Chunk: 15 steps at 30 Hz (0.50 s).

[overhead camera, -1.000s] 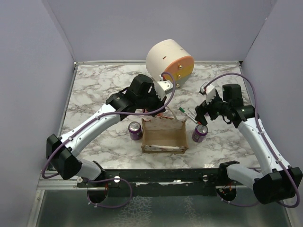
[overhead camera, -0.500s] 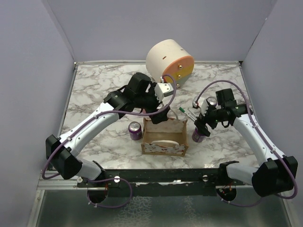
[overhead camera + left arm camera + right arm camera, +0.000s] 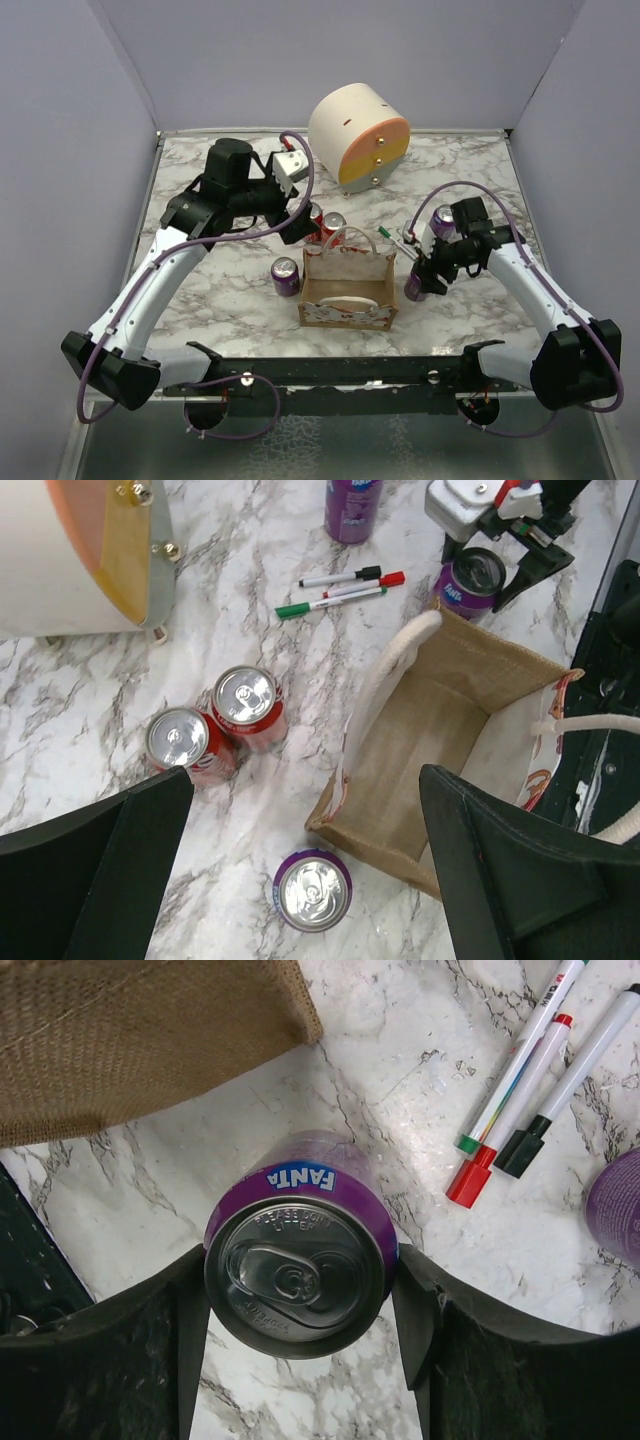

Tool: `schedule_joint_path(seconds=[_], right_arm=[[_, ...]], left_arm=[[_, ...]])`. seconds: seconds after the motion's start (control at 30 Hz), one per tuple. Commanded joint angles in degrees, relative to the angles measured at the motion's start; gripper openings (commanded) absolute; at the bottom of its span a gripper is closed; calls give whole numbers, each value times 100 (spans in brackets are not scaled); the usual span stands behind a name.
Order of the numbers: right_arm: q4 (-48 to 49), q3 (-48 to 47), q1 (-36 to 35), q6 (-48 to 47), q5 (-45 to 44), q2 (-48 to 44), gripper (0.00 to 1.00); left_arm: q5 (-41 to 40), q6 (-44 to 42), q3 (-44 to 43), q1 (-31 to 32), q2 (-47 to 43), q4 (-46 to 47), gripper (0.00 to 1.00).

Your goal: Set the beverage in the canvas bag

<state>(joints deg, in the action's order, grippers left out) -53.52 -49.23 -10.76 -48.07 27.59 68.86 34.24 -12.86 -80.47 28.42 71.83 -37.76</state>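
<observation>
Since a second ago the left arm has swung back and to the left, away from the canvas bag (image 3: 345, 313), and its fingers, then closed, now stand spread wide. The left gripper (image 3: 298, 225) hangs above the marble table (image 3: 200, 290) behind the bag's rear left corner, holding nothing and touching nothing; two red cans (image 3: 247, 702) stand upright beneath it, side by side. Meanwhile the right arm has come down and its jaws have narrowed. The right gripper (image 3: 428, 272) now straddles the purple Fanta can (image 3: 298, 1275), one finger against each side of it, closed on it. That can stands upright on the table, just beside the bag's right wall and outside it. The bag sits open-mouthed at the middle of the table's near half, with no can showing inside it. A second purple can (image 3: 285, 276) stands just left of the bag, and three markers (image 3: 540, 1090) lie behind the gripped can
</observation>
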Motion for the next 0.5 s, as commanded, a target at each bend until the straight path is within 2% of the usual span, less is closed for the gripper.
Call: schedule_joint_path(seconds=[0.0,0.1,0.33,0.47], right_arm=[[203,34,-22,-102,121,59,41],[23,-225,-22,-29,195,-95,25],[-459,-1330,-22,394,645,-767,2],[-640,-2085,-29,623,1168,-860,1]], left_arm=[[149,-235,256,-398,-360,64,99],[66,-370,499,-605,-526,62,99],[143,-570,775,-987,-651,71,99],[187,-622,935,-1188,-665,128,99]])
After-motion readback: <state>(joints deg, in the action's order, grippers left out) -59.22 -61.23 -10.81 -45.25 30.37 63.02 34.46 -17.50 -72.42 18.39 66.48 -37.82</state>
